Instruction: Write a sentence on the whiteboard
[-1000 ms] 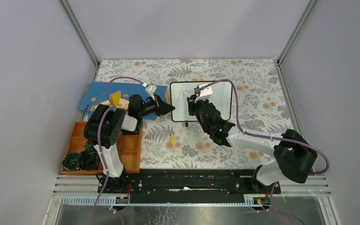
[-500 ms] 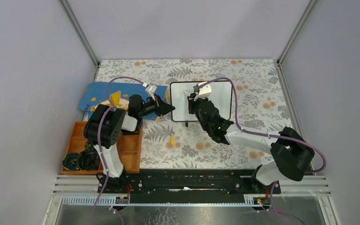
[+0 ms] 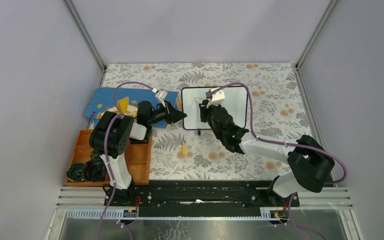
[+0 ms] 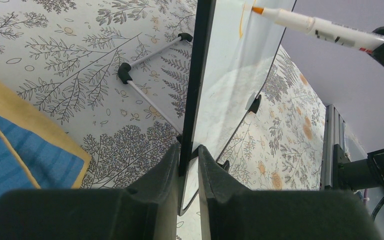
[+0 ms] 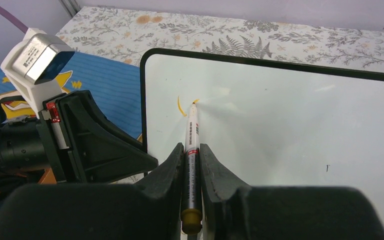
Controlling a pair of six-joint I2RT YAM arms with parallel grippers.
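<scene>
I have the whiteboard (image 3: pixel 190 112) standing propped up around the middle of the flowered table (image 3: pixel 280 90), a little toward the far side, with the blue star book (image 3: pixel 107 102) lying just to its left. In the left wrist view the board (image 4: pixel 235 75) is seen edge-on, and its thin wire stand (image 4: pixel 150 95) rests on the cloth behind it.

My left gripper (image 3: pixel 180 116) comes in from the left. Its jaws are nearly closed and pinch the black frame on the board's left edge, one finger (image 4: pixel 160 180) on each face.

My right gripper (image 3: pixel 205 106) reaches over the board from the near right. Its jaws are narrow too, clamped on the barrel of a white marker (image 5: pixel 192 135) whose orange tip is on the white surface (image 5: pixel 290 135) near the upper left corner. The left wrist view shows the same marker (image 4: pixel 315 27) with its tip at the board.

Of the sentence (image 5: pixel 180 106) I see only one short curved orange stroke, just left of the tip, and another bit of stroke at the tip.

An orange tray (image 3: pixel 130 160) sits at the near left, beside the left arm. A small yellow piece (image 3: pixel 183 148) lies on the cloth nearer than the board; I cannot tell what it is.
</scene>
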